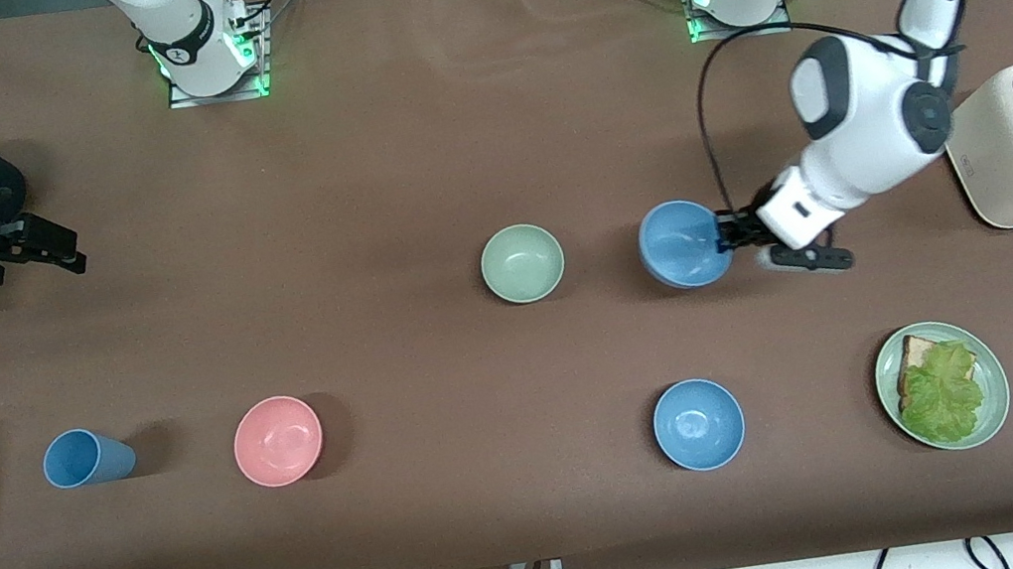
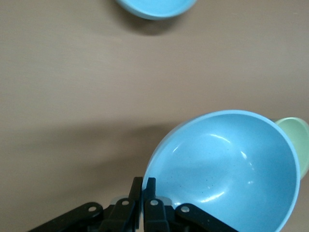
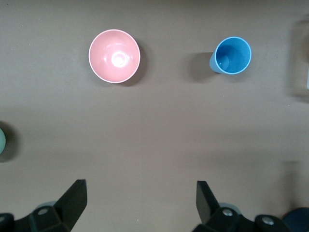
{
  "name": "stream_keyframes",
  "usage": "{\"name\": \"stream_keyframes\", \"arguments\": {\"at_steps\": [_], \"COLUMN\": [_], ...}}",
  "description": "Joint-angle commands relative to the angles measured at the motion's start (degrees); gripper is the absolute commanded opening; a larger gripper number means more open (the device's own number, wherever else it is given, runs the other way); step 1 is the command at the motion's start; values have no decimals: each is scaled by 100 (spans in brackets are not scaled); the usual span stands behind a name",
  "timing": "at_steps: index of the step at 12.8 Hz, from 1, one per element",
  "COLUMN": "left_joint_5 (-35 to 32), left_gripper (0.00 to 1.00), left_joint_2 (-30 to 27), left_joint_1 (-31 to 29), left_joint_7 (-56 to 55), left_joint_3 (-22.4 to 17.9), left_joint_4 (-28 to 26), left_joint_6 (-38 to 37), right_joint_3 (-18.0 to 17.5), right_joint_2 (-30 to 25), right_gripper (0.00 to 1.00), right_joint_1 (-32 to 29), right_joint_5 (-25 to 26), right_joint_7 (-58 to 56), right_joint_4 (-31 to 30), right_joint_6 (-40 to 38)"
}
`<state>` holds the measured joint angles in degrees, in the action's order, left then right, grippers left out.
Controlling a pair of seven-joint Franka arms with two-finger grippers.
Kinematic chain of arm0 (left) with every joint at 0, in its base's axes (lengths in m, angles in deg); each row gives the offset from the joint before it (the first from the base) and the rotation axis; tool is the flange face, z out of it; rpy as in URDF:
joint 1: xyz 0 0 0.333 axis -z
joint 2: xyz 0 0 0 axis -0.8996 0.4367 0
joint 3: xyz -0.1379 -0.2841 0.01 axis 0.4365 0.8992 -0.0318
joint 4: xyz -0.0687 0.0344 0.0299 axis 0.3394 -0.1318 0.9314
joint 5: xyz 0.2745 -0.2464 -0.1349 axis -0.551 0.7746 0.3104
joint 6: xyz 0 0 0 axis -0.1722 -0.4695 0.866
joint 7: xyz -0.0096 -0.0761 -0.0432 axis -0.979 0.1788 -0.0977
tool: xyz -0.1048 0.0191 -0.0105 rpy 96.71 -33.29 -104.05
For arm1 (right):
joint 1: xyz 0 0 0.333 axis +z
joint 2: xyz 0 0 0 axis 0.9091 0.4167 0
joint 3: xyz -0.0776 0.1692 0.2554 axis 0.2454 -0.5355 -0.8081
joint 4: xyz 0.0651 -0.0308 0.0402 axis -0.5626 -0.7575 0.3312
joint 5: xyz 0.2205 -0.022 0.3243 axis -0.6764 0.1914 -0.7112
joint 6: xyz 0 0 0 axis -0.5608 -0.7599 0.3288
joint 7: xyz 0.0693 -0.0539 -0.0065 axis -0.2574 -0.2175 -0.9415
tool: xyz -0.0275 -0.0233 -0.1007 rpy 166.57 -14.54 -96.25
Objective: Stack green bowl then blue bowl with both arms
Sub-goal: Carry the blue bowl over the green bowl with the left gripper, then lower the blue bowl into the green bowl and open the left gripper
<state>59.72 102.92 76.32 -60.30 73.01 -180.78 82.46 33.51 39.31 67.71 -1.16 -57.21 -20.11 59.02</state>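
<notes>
While left gripper (image 1: 728, 235) pinches blue bowl (image 1: 683, 243) rim beside green bowl (image 1: 522, 263) | right gripper (image 3: 140, 198) waits, fingers wide apart

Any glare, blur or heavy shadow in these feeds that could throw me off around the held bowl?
Front view: even light, soft shadows beside each bowl. Left wrist view: small glints inside the blue bowl pinched at its rim by the left gripper, a broad shadow on the table, the green bowl soft-edged. Right wrist view: one highlight in the pink bowl; the open right gripper fingers slightly blurred.
</notes>
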Motion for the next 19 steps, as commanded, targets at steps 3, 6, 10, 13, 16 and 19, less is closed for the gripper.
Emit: {"name": "stream_keyframes", "arguments": {"at_steps": [3, 6, 10, 13, 16, 19], "left_joint_5": [88, -130, -369, -386, -526, -597], "left_gripper": [0, 0, 0, 0, 0, 0], "left_joint_2": [389, 731, 1057, 1259, 1347, 1356], "left_joint_1": [1246, 1836, 2075, 2215, 2268, 2260], "left_joint_7": [-1568, -2455, -2845, -3143, -3231, -3231], "left_joint_3": [-112, -112, -112, -121, -121, -147], "left_joint_4": [416, 599, 705, 899, 934, 996], "left_joint_6": [0, 447, 765, 774, 774, 774], "right_joint_3": [-80, -80, -71, -71, -80, -71], "right_joint_2": [-15, -6, -6, -6, -6, -6], "right_gripper": [100, 100, 100, 100, 100, 100], "right_joint_1": [-101, -101, -101, -101, -101, -101], "right_joint_5": [76, 85, 76, 67, 67, 67], "right_joint_7": [-32, -32, -32, -15, -6, 3], "right_joint_4": [53, 53, 44, 44, 44, 53], "right_joint_6": [-191, -200, -200, -200, -200, -200]}}
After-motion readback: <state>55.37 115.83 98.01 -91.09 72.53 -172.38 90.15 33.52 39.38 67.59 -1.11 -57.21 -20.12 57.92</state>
